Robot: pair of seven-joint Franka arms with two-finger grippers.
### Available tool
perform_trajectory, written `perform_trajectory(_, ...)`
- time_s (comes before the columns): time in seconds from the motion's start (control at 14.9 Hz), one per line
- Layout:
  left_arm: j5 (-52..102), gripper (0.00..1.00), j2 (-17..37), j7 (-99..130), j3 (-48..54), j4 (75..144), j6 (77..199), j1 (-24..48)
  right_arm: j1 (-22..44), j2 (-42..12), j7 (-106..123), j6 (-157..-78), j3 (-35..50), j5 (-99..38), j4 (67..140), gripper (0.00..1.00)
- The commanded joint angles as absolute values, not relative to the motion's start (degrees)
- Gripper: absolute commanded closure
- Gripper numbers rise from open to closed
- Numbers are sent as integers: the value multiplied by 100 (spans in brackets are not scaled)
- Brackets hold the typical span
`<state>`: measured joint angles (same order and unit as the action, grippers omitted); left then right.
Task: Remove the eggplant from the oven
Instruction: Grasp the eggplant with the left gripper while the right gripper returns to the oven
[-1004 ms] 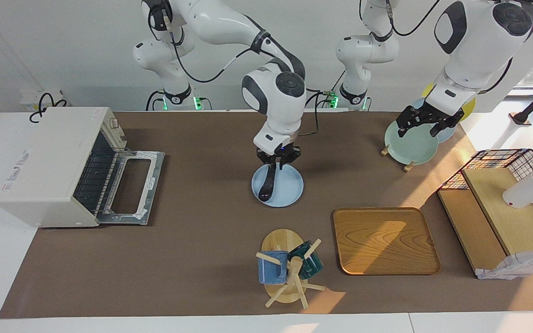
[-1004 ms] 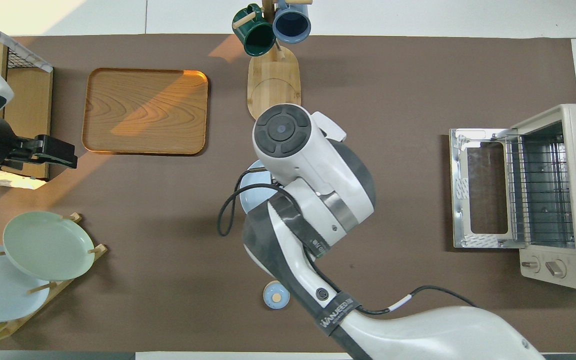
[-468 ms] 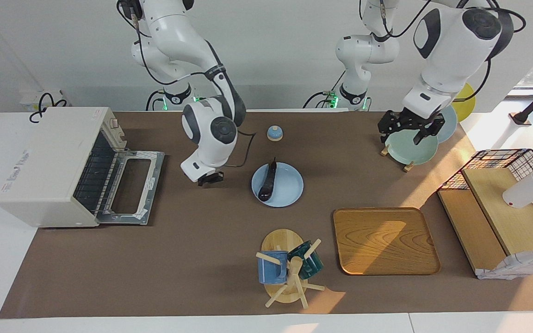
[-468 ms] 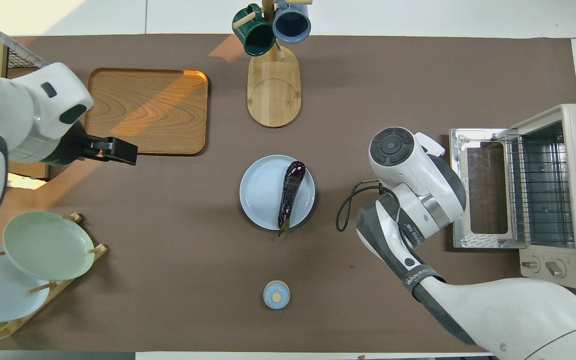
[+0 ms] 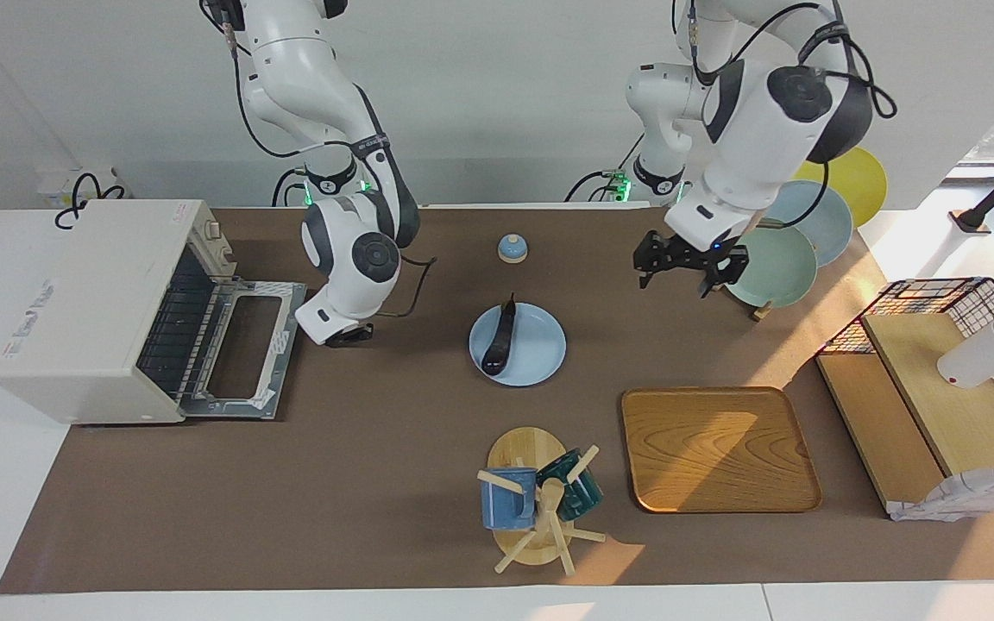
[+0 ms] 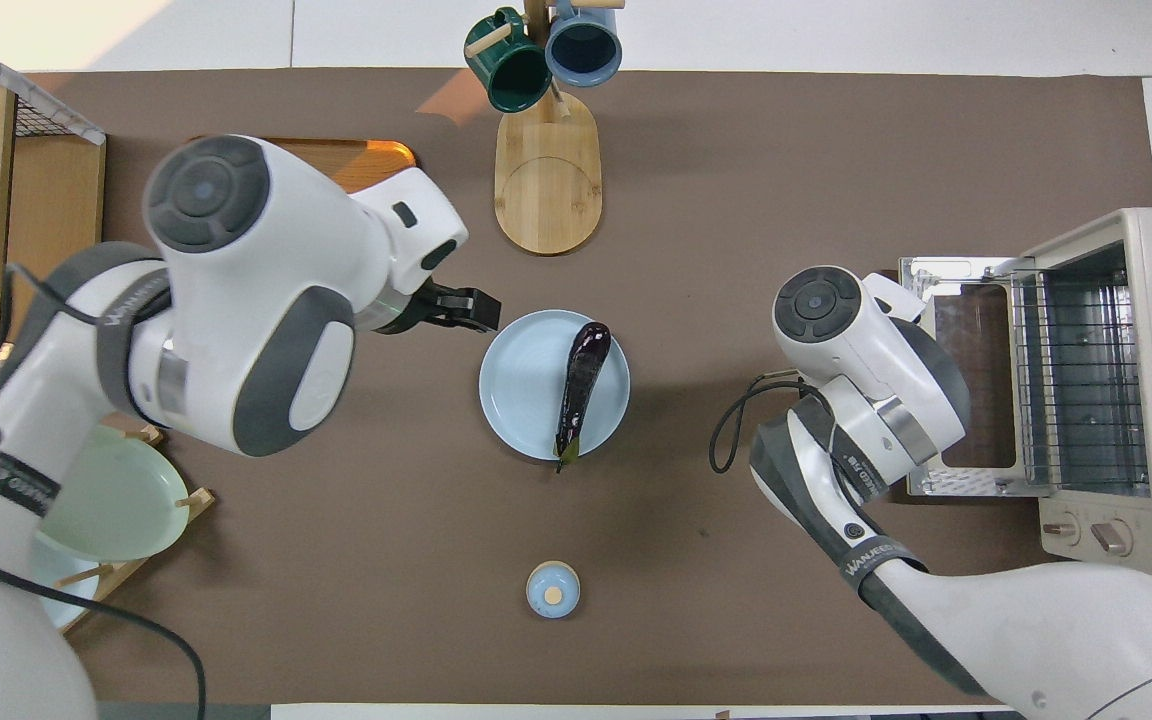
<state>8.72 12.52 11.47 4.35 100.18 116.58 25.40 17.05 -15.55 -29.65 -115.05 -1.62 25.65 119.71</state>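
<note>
Eggplant (image 5: 498, 341) lies on the blue plate (image 5: 540, 349), outside the open oven (image 5: 91, 310). Right gripper (image 5: 347, 335) hangs beside the oven door, jaws unreadable; left gripper (image 5: 688, 267), jaws open, hovers near the plate.

Even, bright indoor lighting is covering both views. Warm sunlight is entering at three o'clock in the facing view, streaking across the wooden tray (image 5: 719, 448) and brown table mat (image 5: 376, 483). Soft shadows are pooling beneath the arms. Focus is holding sharp throughout.

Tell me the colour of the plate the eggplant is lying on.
Light blue. The plate under the eggplant shows best in the overhead view.
</note>
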Motion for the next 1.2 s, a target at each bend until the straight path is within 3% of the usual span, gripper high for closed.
perform_trajectory(0.0, 1002, 0, 1616, 1300, 334, 10054, 12258, 2969, 1450, -1389, -2664, -11602, -79, 2829, 12173, 100)
perform_trajectory(0.33, 1002, 0, 2214, 1450, 334, 10301, 13121, 3480, 1310, -1380, -2400, -11540, -79, 2988, 12173, 100)
perform_trajectory(0.54, 1002, 0, 2267, 1459, 334, 10301, 13148, 3595, 1196, -1345, -1918, -11505, -88, 3050, 12103, 100)
perform_trajectory(0.8, 1002, 0, 2329, 1573, 334, 10520, 13332, 3753, 713, -985, -513, -10935, -70, 3032, 11621, 100)
perform_trajectory(1.14, 1002, 0, 2276, 1582, 334, 10740, 13491, 3797, -7, -379, 842, -10653, -62, 2778, 11602, 98)
